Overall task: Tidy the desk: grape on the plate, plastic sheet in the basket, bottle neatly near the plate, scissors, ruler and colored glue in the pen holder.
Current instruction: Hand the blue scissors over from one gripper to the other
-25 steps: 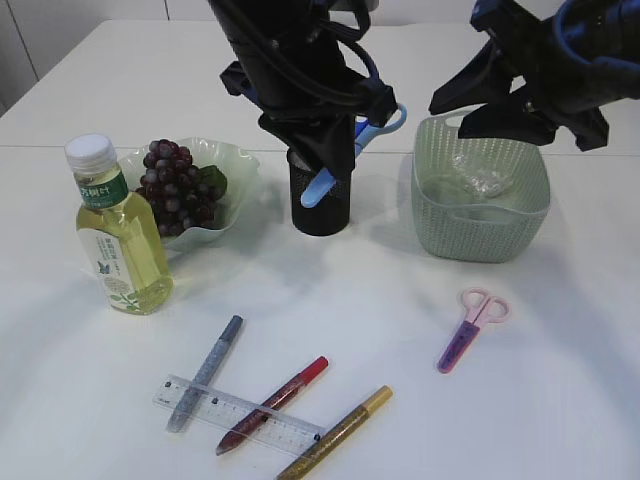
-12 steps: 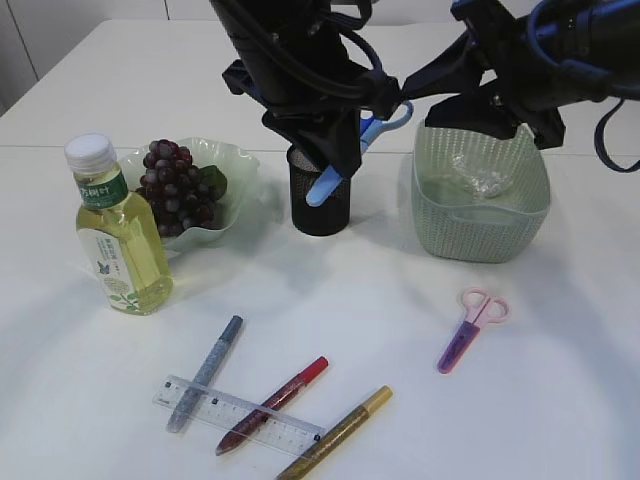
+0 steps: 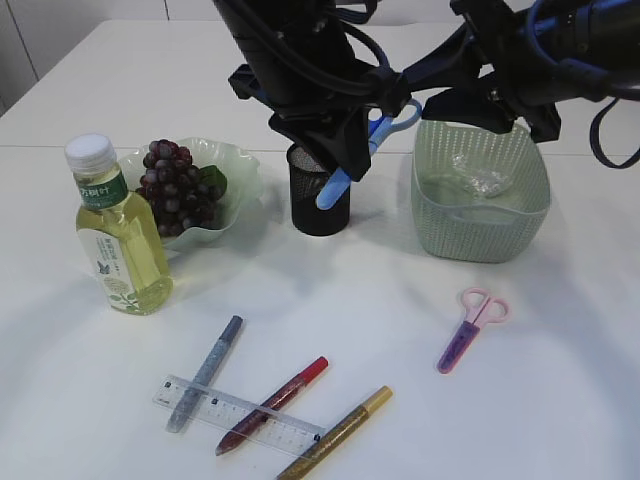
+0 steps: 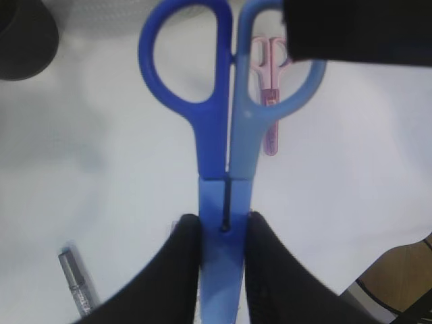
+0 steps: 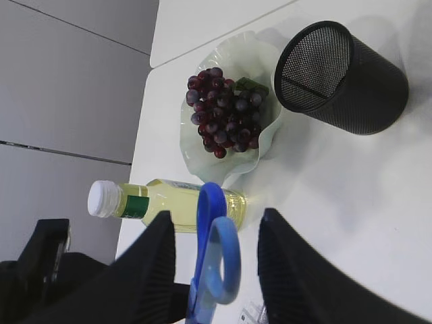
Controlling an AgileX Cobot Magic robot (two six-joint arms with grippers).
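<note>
Exterior view: the left gripper (image 3: pixel 352 150) hangs over the black mesh pen holder (image 3: pixel 320 195) toward the table's far edge, clamped on the sheathed blades of the blue scissors (image 3: pixel 362 152), whose tip points down in front of the holder. The grapes (image 3: pixel 180 188) lie on the pale green plate (image 3: pixel 236 172) toward the left edge, with the bottle (image 3: pixel 115 235) upright just in front of it. The crumpled plastic sheet (image 3: pixel 482 176) sits in the green basket (image 3: pixel 480 222) toward the right edge. Pink scissors (image 3: pixel 468 327) lie in front of the basket; the ruler (image 3: pixel 238 413) and three glue pens (image 3: pixel 272 404) lie crossed along the near edge. The right gripper (image 3: pixel 478 100) hovers at the basket's far rim.

Left wrist view: black fingers (image 4: pixel 185 260) press both sides of the blue sheath, handles pointing away, pink scissors and a grey glue pen (image 4: pixel 77 287) on the table below.

Right wrist view: the right gripper's fingers (image 5: pixel 152 260) stand spread with nothing clamped; the blue scissor handles show between them, with plate, grapes, bottle and pen holder beyond
</note>
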